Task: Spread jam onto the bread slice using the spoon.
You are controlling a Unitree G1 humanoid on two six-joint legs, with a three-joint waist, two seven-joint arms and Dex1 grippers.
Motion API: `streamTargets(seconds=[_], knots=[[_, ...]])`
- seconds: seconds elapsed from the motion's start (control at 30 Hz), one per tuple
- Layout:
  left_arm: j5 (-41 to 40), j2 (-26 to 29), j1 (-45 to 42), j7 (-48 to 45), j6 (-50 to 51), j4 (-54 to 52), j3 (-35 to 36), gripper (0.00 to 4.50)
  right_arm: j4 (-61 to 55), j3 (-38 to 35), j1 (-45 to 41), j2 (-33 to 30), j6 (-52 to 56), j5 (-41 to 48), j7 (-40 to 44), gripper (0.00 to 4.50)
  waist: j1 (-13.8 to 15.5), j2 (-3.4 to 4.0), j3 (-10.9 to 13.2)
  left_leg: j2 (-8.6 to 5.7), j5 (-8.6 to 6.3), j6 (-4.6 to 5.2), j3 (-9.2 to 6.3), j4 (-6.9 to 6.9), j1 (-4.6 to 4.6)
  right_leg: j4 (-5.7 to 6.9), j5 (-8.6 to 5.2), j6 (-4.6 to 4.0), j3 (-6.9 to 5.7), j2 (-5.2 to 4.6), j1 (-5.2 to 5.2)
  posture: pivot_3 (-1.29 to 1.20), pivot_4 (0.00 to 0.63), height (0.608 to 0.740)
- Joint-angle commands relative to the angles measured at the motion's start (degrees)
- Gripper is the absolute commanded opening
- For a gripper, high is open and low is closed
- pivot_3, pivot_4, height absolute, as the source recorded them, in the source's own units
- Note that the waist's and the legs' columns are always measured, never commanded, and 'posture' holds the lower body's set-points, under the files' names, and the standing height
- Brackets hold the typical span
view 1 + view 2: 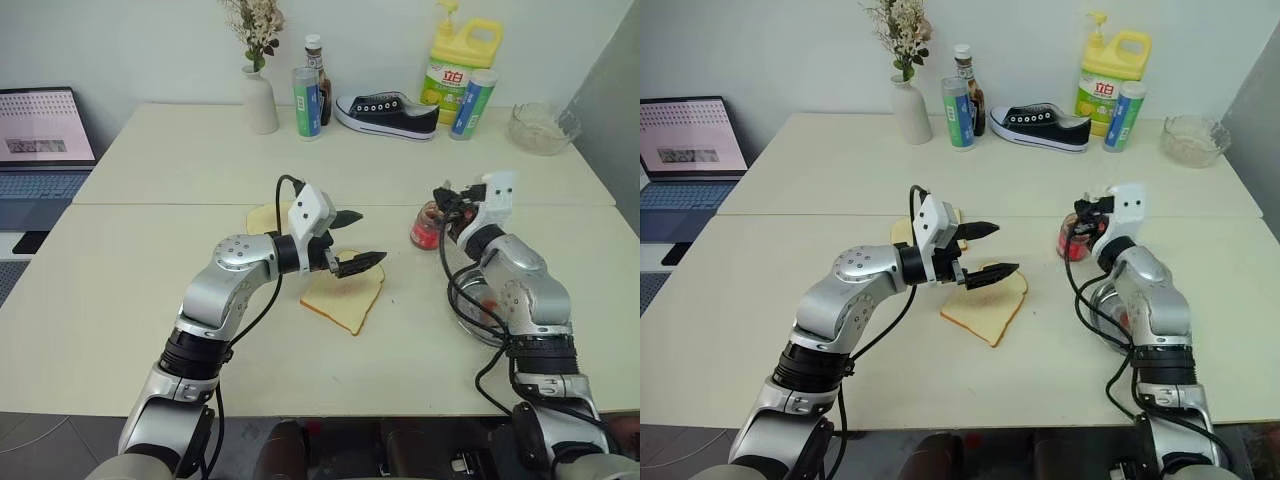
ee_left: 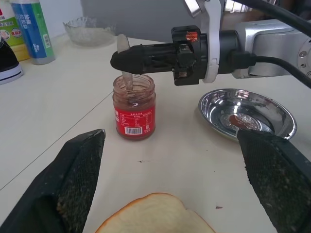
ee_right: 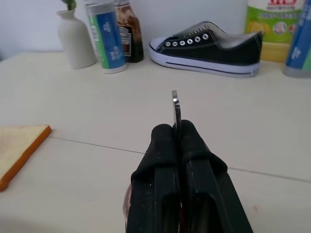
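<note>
Steel spoon [image 2: 127, 73] bowl hidden in jam [image 2: 134, 112]; right gripper [image 2: 116, 59] clamps handle; left gripper [image 1: 355, 240] spread.

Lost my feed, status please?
Right gripper shut on spoon, dipped in jam. Left gripper open above bread slice. Nothing in the way.

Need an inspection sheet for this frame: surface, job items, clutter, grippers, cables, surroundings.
Surface: pale table, seam across the middle.
Job's things: open jam jar upright; bread slice flat on the table; spoon standing into the jar mouth.
Clutter: second slice, steel dish with a red smear, vase, bottles, shoe, detergent jug, glass bowl.
Grippers: left gripper open, empty, above the bread slice; right gripper shut on the spoon over the jar.
Cables: black cables looped along both arms.
Surroundings: laptop beside the table, white wall.
</note>
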Motion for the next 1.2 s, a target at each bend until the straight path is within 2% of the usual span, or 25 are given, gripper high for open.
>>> streamTargets(seconds=[0.03, 0.4, 1.2], knots=[[-0.62, 0.33, -1.35, -0.40, -0.54, -1.56, 0.79, 4.50, -4.21, -3.66, -0.85, 1.01, 2.93, 3.37, -2.56, 0.02, 0.00, 0.00, 0.00, 0.00, 0.00, 0.00, 0.01, 0.00, 0.00, 0.00, 0.00, 0.00, 0.00, 0.00, 0.00, 0.00, 0.150, 0.740], [-0.37, -0.09, -2.30, -1.36, -1.14, -0.22, 0.49, 4.50, -6.61, -13.63, -3.69, 4.74, 10.62, 13.70, -11.55, 0.02, -0.02, 0.01, 0.00, 0.00, 0.00, 0.01, 0.01, -0.01, 0.00, 0.01, 0.00, 0.00, 0.01, 0.00, 0.00, 0.00, 0.150, 0.740], [-0.10, 0.00, -2.52, -2.73, -1.75, 0.49, 0.51, 4.50, -7.92, -19.56, -5.42, 6.48, 13.57, 25.45, -20.69, 0.02, -0.08, 0.01, 0.00, 0.00, -0.01, 0.01, 0.02, -0.01, -0.01, 0.01, 0.00, 0.00, 0.01, 0.00, 0.00, 0.00, 0.150, 0.740]])
